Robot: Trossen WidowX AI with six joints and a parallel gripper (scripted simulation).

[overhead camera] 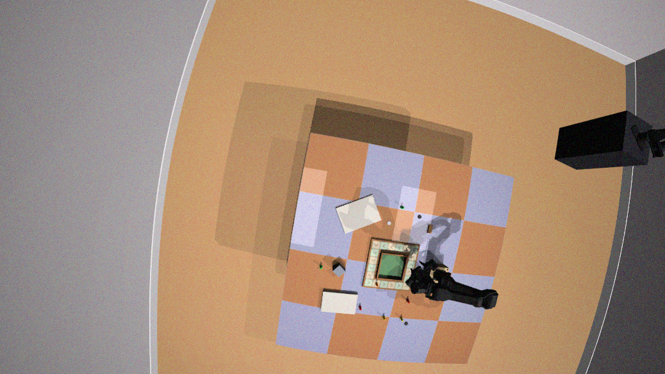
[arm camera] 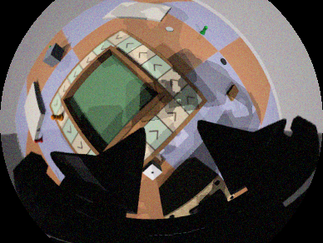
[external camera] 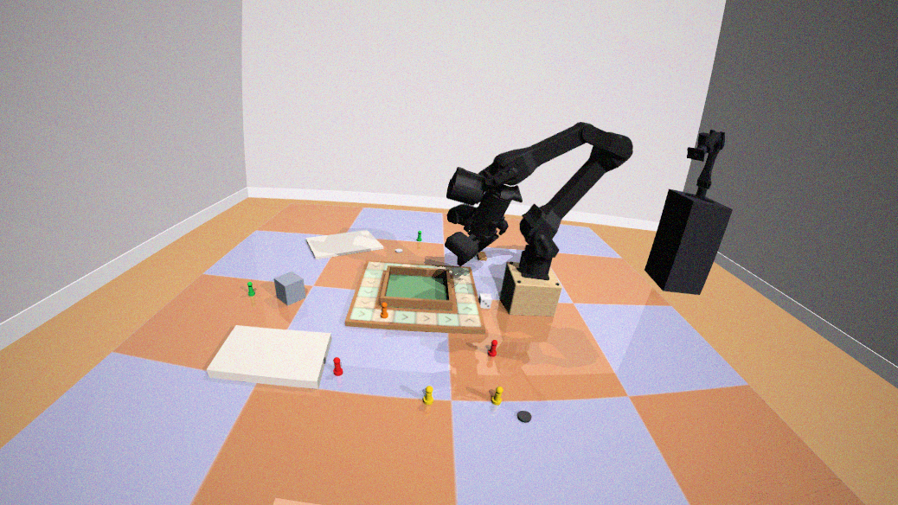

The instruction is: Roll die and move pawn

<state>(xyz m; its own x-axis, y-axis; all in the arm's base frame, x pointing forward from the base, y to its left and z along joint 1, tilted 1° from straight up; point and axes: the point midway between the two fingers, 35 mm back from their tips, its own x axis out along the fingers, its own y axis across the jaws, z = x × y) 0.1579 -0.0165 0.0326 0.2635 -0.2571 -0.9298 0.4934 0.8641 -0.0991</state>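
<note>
A white die [external camera: 485, 300] [arm camera: 152, 171] stands on the table just outside the board's right edge, by the robot's base; the wrist view shows one dark pip on its upper face. The arm hides it in the top view. The board [external camera: 414, 325] [arm camera: 142, 54] has arrowed squares around the green-floored tray [overhead camera: 390, 266] [external camera: 414, 287] [arm camera: 104, 96], which is empty where visible. An orange pawn [overhead camera: 376, 283] [external camera: 384, 310] [arm camera: 57, 117] stands upright on the near row, close to its left corner. My gripper [arm camera: 171, 127] is partly open and empty, above the board's right side and clear of the die.
A grey cube [overhead camera: 339, 268] [external camera: 290, 288] and green pawn [external camera: 251, 289] are left of the board. White slabs [overhead camera: 358, 214] [overhead camera: 339, 302] lie behind and front-left. Red pawns [external camera: 337, 367] [external camera: 493, 348], yellow pawns [external camera: 428, 395] [external camera: 497, 395] and a dark disc [external camera: 524, 416] are in front.
</note>
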